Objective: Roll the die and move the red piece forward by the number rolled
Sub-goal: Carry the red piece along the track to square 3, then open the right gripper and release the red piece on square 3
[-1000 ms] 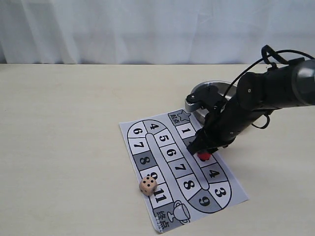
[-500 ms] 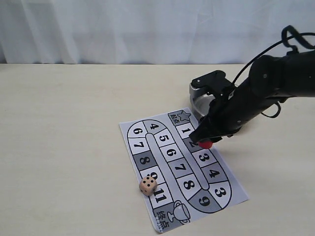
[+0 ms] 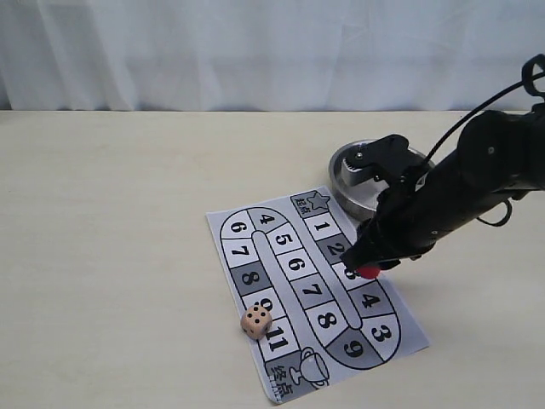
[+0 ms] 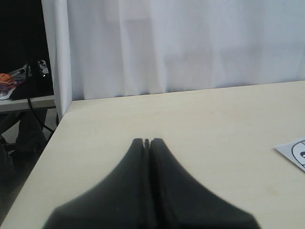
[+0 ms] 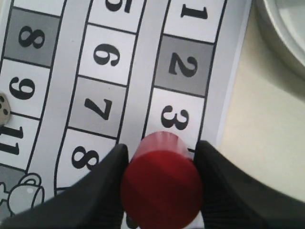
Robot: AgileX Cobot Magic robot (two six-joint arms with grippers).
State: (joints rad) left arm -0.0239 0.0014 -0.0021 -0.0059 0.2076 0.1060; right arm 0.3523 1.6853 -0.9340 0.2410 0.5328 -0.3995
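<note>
My right gripper (image 3: 368, 266) (image 5: 161, 167) is shut on the red piece (image 3: 368, 272) (image 5: 162, 183), a plain red cylinder held between the black fingers above the paper game board (image 3: 255, 223) (image 5: 140, 90), over the outer track around squares 3 and 4. The die (image 3: 255, 321), a pale tan cube with dark pips, rests at the board's near left edge beside squares 9 and 11; a sliver of the die (image 5: 4, 109) shows in the right wrist view. My left gripper (image 4: 147, 141) is shut and empty, far from the board over bare table.
A round metal dish (image 3: 351, 166) (image 5: 281, 28) stands just behind the board's start corner, close to my right arm. A corner of the board (image 4: 293, 151) shows in the left wrist view. The table's edge (image 4: 62, 119) and white curtains lie beyond.
My right gripper has lifted the red piece over the board, first up toward squares 2 and 3, then rightward and down along the outer track toward square 4. The die has not moved.
</note>
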